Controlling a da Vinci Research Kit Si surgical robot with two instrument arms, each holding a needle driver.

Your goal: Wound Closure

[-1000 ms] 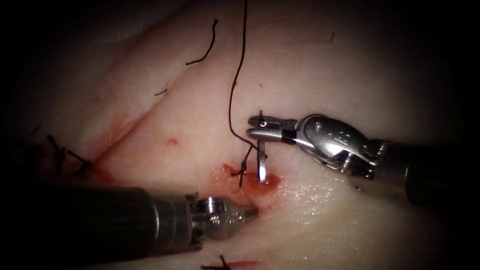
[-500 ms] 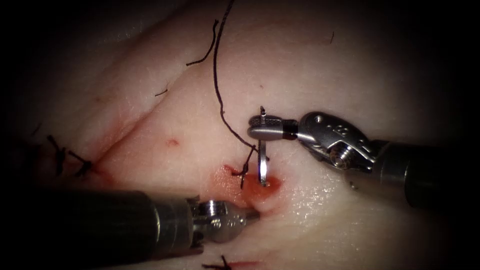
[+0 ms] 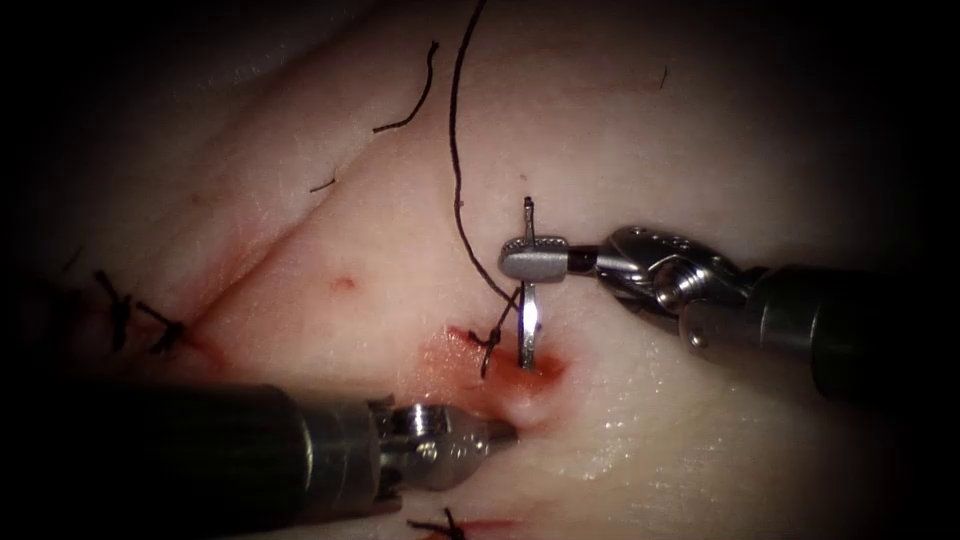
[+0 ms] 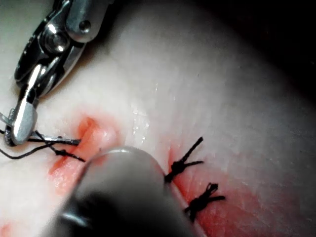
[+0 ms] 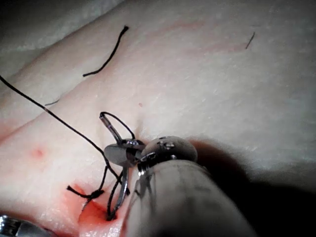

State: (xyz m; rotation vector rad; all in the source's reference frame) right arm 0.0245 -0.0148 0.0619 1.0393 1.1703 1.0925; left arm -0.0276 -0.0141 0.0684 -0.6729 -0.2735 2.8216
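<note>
Right tool point(image 3: 535, 262) clenching needle point(image 3: 527, 325) near swaged end, tip sitting in cut point(image 3: 520, 375) at frame centre, open tissue point(image 3: 650, 130) above. Left tool point(image 3: 490, 435) clenched, holding nothing, pressing tissue beside cut. Thread point(image 3: 455, 150) trailing toward upper frame edge.

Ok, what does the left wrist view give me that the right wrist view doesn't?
Left wrist view: two tied stitches further along the cut, and the left tool's claw, shut and holding nothing, at the cut. Right wrist view: the needle along its curve, tip in the tissue at the cut, the long thread trailing from its tail, and a loose cut end of thread. Both: the right tool's claw shut on the needle nearer its tail, the knot's tails and the red fluid.
</note>
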